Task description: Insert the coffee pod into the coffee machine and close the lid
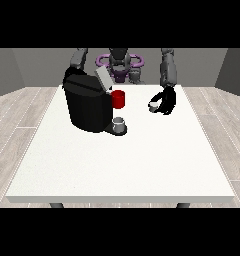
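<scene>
The black coffee machine (87,106) stands on the table's left half, its grey lid (103,78) tilted up and open. A small pale coffee pod (153,105) is held just above the table, right of the machine. The hand at the view's right (166,100) curls round the pod. At the view's left, the other arm comes down behind the machine's top; its hand (70,73) blends into the dark body there.
A red pod holder juts from the machine's right side. A grey cup (119,123) rests on the machine's drip tray. The white table (127,165) stretches wide towards the camera.
</scene>
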Robot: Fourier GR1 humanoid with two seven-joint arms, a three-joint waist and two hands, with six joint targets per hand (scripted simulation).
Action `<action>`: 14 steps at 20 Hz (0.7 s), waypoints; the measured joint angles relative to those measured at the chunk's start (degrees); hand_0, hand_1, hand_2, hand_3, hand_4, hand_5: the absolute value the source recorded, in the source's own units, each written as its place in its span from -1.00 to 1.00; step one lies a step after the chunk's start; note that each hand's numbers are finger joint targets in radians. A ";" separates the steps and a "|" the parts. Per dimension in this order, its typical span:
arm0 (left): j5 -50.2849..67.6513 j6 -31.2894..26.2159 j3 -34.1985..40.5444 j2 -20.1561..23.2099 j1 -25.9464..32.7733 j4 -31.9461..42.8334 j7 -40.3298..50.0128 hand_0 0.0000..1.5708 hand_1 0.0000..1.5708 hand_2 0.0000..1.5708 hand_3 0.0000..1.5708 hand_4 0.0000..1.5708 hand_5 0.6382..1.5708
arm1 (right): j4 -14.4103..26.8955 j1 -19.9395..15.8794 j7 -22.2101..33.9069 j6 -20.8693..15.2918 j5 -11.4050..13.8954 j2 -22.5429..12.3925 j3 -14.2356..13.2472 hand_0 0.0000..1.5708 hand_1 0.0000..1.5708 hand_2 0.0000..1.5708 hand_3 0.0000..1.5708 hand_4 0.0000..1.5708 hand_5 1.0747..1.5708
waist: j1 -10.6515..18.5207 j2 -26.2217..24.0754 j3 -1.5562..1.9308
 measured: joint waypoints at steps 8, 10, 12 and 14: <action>-0.30 -4.24 -0.20 0.04 -3.02 -0.68 -3.12 0.78 0.78 0.81 0.74 -0.24 1.00 | 2.52 -0.39 0.76 0.24 -1.02 -0.60 -1.57 -1.00 -1.00 -1.00 -1.00 -0.44 1.00 | 0.92 -2.22 -0.12; -0.01 -6.24 -0.14 0.18 -5.17 -1.72 -2.70 0.71 0.71 0.78 0.73 -0.25 1.00 | 3.93 -0.87 0.53 0.17 -1.30 -0.47 -2.02 -1.00 -1.00 -1.00 -1.00 -0.42 1.00 | 1.15 -2.54 -0.12; -0.13 -8.14 -0.77 -0.33 -5.50 -2.99 -2.10 0.64 0.64 0.73 0.70 -0.29 1.00 | 5.28 0.24 0.18 1.06 -2.04 -1.03 -2.77 -1.00 -1.00 -1.00 -1.00 -0.37 1.00 | 1.60 -4.48 -0.12; 0.10 -10.27 -0.98 -0.57 -6.80 -4.37 -1.38 0.60 0.60 0.68 0.65 -0.33 1.00 | 7.15 0.76 -1.35 2.05 -2.40 -1.53 -3.31 -1.00 -1.00 -1.00 -1.00 -0.38 1.00 | 2.15 -5.13 -0.12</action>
